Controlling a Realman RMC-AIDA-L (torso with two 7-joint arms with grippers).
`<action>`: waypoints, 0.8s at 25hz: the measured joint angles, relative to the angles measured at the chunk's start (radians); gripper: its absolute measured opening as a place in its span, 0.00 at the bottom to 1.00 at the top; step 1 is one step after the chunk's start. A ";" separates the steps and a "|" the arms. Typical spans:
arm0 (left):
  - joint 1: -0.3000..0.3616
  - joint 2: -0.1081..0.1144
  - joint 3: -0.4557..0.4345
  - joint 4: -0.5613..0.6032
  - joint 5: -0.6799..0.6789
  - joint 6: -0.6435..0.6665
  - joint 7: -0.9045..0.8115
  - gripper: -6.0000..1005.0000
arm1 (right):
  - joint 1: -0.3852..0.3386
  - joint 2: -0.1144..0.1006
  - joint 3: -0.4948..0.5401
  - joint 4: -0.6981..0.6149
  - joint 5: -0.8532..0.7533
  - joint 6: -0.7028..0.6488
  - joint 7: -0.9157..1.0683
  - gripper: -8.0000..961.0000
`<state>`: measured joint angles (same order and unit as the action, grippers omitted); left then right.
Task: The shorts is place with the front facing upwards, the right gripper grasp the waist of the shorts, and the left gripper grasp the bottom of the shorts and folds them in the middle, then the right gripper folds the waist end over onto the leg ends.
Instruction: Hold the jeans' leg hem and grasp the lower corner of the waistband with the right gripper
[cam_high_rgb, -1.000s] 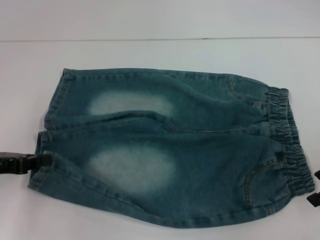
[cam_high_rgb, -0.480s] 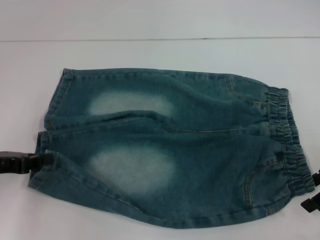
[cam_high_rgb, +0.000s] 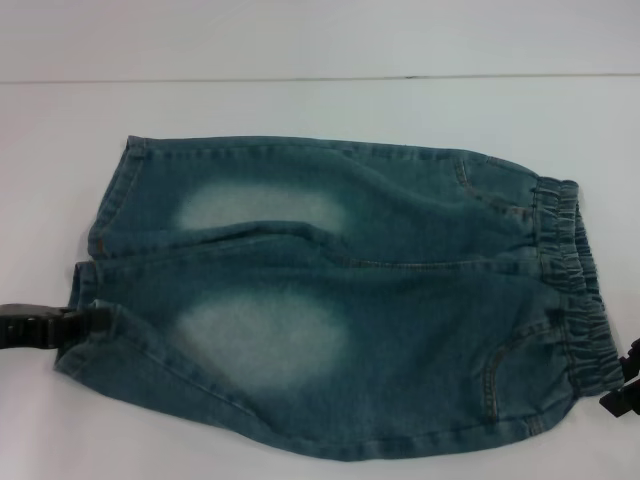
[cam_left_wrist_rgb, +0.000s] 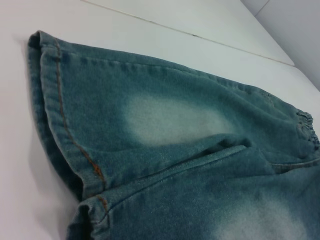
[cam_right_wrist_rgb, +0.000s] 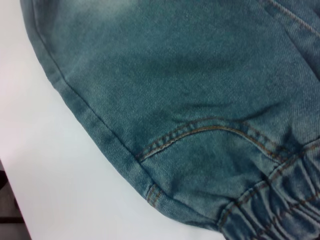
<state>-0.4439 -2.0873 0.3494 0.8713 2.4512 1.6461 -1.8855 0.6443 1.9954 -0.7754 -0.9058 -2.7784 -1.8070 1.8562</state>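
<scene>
The blue-green denim shorts (cam_high_rgb: 340, 300) lie flat on the white table, front up, with pale patches on both legs. The leg ends (cam_high_rgb: 85, 290) point to the left and the ruffled waist (cam_high_rgb: 570, 270) to the right. My left gripper (cam_high_rgb: 95, 320) comes in from the left edge and is shut on the near leg's hem. My right gripper (cam_high_rgb: 622, 385) shows only partly at the right edge, just beside the near corner of the waist. The left wrist view looks along the stitched leg hems (cam_left_wrist_rgb: 55, 110). A curved pocket seam and the gathered waist (cam_right_wrist_rgb: 280, 200) fill the right wrist view.
The white table (cam_high_rgb: 300, 110) stretches beyond the shorts to a thin dark line at the back. A strip of bare table (cam_right_wrist_rgb: 50, 165) lies along the shorts' near side, ending at the table's edge (cam_right_wrist_rgb: 7, 210).
My right gripper has crept in from the right edge toward the waist's near corner, which has shifted slightly. The left gripper has stayed at the leg hem.
</scene>
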 joint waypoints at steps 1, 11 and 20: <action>-0.001 0.000 0.001 -0.002 0.000 -0.002 0.000 0.01 | 0.000 0.000 0.001 0.000 0.000 0.000 -0.002 0.75; -0.001 0.001 -0.001 -0.006 0.000 -0.003 0.000 0.01 | 0.000 0.000 0.003 -0.001 0.002 0.005 -0.006 0.33; -0.006 0.003 -0.001 -0.007 0.000 0.005 0.000 0.01 | -0.004 0.000 0.012 0.005 0.004 0.012 -0.015 0.03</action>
<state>-0.4500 -2.0846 0.3482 0.8648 2.4513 1.6507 -1.8853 0.6403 1.9956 -0.7630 -0.9009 -2.7748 -1.7951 1.8408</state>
